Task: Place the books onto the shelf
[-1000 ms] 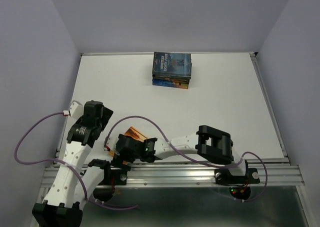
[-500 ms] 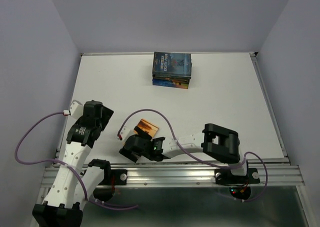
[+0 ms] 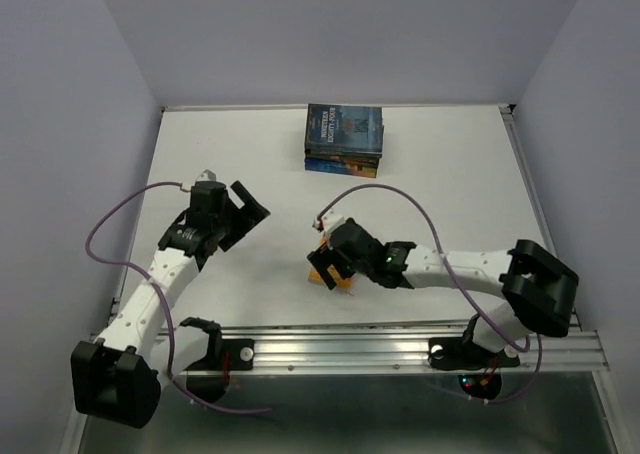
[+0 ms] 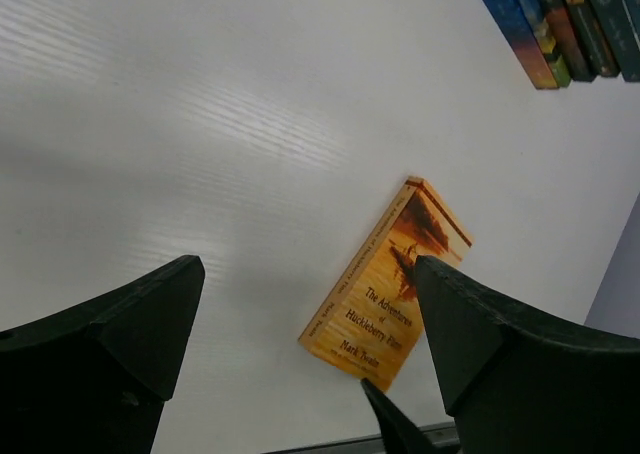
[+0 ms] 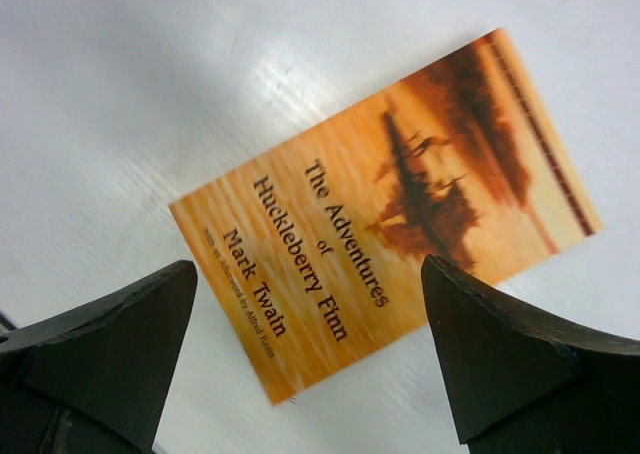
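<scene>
An orange book [image 5: 385,209] [image 3: 328,274] lies flat on the white table, cover up, right of the left arm. My right gripper [image 5: 309,269] hovers just above it, open, with a finger on each side of the cover and nothing held [image 3: 332,258]. My left gripper [image 3: 248,216] is open over bare table to the book's left, and the orange book [image 4: 390,289] shows between its fingers from a distance, with the gripper [image 4: 306,264] empty. A stack of several books [image 3: 344,139] lies at the table's far edge, spines [image 4: 560,19] toward me. No shelf shows in any view.
The white table [image 3: 450,194] is closed in by pale walls on the left, back and right. A metal rail [image 3: 400,344] runs along the near edge, with both arm bases on it. Purple cables loop from both arms.
The right arm has swung from the near rail out to the right and further onto the table, and the orange book now lies further right. The left arm has reached forward over the table.
</scene>
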`<move>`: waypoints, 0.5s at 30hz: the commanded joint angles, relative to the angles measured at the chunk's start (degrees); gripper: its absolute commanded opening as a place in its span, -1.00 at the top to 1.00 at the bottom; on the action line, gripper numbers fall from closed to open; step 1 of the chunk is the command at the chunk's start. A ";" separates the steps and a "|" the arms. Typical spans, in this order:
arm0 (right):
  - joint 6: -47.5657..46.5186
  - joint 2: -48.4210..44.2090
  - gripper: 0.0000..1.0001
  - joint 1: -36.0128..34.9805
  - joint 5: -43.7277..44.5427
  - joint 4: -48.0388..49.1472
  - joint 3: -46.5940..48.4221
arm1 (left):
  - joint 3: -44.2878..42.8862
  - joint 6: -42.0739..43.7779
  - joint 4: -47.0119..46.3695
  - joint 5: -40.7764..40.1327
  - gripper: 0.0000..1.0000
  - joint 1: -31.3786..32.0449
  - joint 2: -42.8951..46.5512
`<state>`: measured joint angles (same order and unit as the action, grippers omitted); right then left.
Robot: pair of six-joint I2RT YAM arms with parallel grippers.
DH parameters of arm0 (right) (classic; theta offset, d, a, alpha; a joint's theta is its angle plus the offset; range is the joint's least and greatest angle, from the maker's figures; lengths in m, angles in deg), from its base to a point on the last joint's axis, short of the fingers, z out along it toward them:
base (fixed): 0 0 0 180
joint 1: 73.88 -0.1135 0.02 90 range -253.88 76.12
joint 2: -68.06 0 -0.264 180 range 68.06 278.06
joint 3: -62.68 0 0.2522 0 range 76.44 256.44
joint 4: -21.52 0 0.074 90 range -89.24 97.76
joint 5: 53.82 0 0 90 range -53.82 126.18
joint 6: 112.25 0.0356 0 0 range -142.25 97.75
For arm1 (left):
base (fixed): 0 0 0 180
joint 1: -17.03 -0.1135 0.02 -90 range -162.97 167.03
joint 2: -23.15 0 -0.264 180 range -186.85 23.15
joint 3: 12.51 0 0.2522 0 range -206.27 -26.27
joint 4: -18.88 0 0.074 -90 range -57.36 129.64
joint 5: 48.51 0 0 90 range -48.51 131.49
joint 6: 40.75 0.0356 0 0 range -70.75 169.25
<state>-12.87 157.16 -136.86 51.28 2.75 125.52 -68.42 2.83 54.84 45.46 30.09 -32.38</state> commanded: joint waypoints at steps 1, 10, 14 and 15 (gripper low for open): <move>9.22 -12.18 -1.00 6.19 -6.21 1.42 -2.14 | -0.82 2.56 -7.78 3.16 -0.98 6.88 -4.40; 35.66 -21.34 -1.00 11.99 -8.07 -12.81 -4.08 | -3.73 1.85 -13.13 4.37 -0.98 16.12 -15.48; 42.55 -19.33 -1.00 15.69 -11.65 -13.00 -6.01 | -2.85 0.89 -17.53 6.49 -0.98 18.75 -18.82; 43.69 -18.62 -1.00 15.70 -12.27 -12.91 -6.01 | -2.85 0.80 -18.15 6.75 -0.98 19.10 -19.35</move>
<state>20.47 136.57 -123.20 42.10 -6.81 121.00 -70.30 3.86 42.14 49.98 47.66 -50.52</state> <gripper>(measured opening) 0.999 0.989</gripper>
